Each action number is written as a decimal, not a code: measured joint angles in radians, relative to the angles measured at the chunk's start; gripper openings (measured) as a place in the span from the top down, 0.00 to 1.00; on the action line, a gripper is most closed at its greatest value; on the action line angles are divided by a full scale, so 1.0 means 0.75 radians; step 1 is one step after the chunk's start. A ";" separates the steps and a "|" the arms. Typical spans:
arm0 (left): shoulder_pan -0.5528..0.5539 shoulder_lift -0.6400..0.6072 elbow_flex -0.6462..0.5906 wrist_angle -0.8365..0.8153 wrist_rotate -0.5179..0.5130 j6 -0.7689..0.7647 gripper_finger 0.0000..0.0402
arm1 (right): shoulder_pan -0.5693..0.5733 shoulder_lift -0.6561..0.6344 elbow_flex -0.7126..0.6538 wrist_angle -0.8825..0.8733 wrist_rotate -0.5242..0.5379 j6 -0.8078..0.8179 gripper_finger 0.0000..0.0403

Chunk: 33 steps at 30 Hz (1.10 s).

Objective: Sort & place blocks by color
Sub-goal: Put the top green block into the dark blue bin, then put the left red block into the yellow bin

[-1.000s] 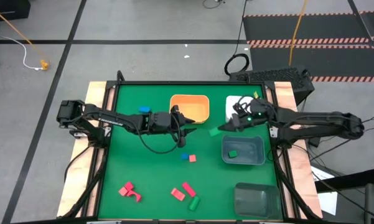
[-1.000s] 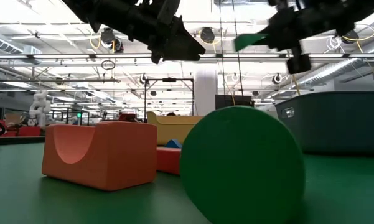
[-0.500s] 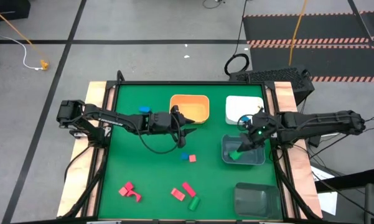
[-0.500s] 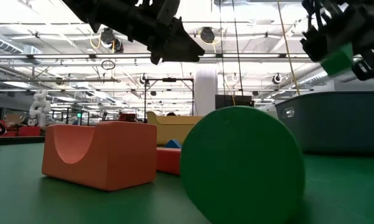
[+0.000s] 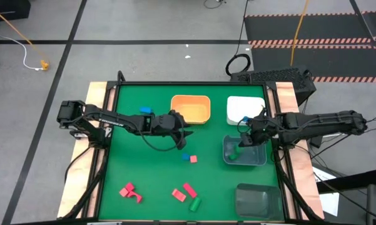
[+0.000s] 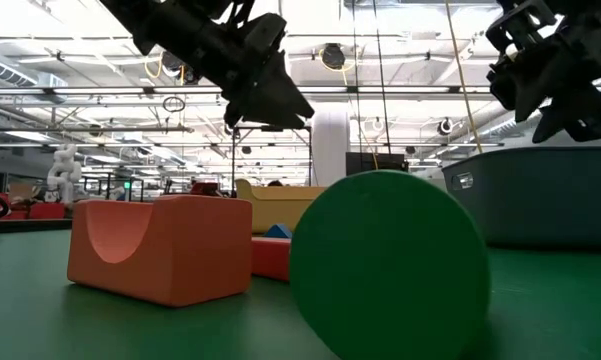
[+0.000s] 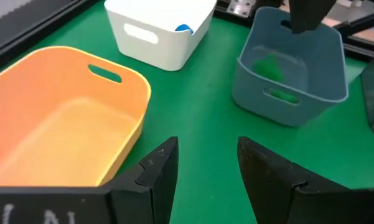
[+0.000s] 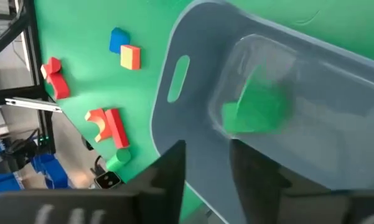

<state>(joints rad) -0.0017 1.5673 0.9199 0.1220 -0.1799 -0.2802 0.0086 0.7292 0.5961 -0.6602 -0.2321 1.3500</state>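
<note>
Sorting partly done: green blocks in grey bin, blue one in white bin. Right gripper over grey bin, parted, empty. Left gripper mid-table, part open, empty. Red, green pieces left near front.

4 bins; roughly 12 blocks; 2 arms.

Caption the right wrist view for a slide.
Right tool, open, above the grey bin where a green block lies.
</note>
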 joint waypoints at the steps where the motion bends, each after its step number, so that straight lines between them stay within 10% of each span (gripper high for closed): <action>1: 0.000 0.000 0.000 0.001 0.000 -0.014 0.59 | 0.000 0.000 0.000 0.008 0.000 0.001 0.64; 9: -0.001 0.000 0.000 0.002 0.059 -0.066 0.59 | 0.000 0.000 0.000 0.349 0.056 0.101 0.45; 20: -0.113 0.001 0.000 -0.065 0.276 -0.185 0.59 | 0.001 0.039 0.001 1.196 0.373 -0.139 0.45; 33: -0.452 0.002 0.329 -1.047 0.092 -0.742 0.59 | 0.014 0.221 0.001 1.386 0.031 -0.234 0.45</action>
<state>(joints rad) -0.3410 1.5684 1.1669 -0.6634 -0.1108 -0.8366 0.0194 0.8946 0.5964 0.3794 -0.2091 1.1747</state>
